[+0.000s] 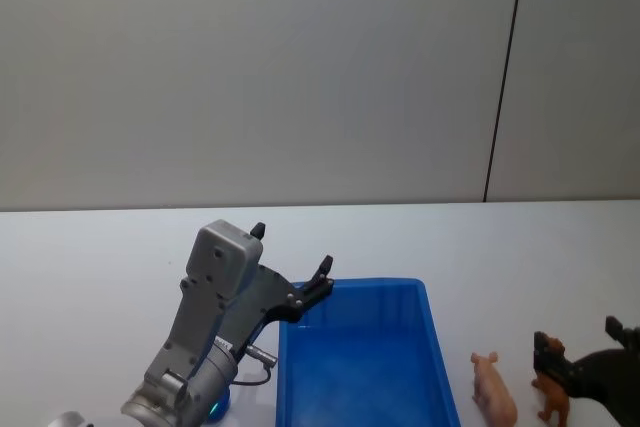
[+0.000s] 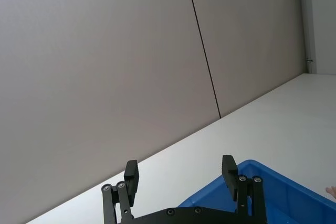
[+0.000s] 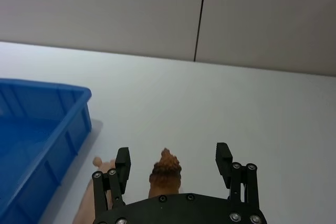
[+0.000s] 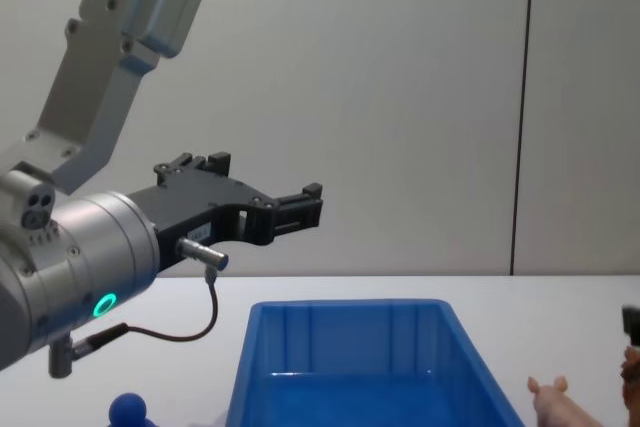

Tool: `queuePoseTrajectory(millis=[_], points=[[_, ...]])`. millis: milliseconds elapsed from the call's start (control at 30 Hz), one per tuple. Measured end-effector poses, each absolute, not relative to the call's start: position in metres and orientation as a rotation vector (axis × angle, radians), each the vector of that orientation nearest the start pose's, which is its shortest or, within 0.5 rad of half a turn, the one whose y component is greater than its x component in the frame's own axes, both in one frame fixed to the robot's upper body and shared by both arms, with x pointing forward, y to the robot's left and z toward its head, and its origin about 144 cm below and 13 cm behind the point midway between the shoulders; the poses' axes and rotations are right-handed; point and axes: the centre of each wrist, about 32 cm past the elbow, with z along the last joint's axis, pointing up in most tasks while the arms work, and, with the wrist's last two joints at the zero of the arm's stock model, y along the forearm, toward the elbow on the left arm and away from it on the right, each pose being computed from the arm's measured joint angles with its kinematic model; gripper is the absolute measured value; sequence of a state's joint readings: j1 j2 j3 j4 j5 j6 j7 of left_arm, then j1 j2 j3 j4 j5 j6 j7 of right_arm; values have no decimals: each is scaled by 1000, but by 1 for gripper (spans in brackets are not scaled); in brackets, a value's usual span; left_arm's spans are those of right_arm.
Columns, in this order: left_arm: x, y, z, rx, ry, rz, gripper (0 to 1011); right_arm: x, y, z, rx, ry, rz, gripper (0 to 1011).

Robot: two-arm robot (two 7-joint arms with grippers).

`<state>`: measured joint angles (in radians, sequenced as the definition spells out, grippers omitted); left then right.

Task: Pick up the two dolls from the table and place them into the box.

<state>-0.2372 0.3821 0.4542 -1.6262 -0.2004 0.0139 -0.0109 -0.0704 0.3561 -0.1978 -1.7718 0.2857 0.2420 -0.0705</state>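
Observation:
The blue box sits on the white table, just ahead of me. To its right the pink doll lies on the table, and the brown doll stands beside it. My right gripper hangs open over the brown doll; in the right wrist view the brown doll sits between the spread fingertips without touching them, with the pink doll and the box off to one side. My left gripper is raised and open, holding nothing, above the box's far left corner.
A grey panelled wall stands behind the table's far edge. The left arm's big silver body hangs over the table left of the box. A small blue knob shows below it. Bare tabletop stretches to the left and behind the box.

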Motion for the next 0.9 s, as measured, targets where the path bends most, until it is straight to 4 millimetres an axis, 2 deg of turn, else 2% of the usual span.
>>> queuePoseTrajectory(millis=[633,833,900], points=[[492,198,1204,61,-268,1124,1001,430,-249,1143,-310,162,-1368,1001],[492,198,1204,61,-268,1124,1001,431,-248,1137,-322,175,-1360,904],[492,198,1204,61,-268,1124,1001,431,-247,1134,-326,178,-1358,840]])
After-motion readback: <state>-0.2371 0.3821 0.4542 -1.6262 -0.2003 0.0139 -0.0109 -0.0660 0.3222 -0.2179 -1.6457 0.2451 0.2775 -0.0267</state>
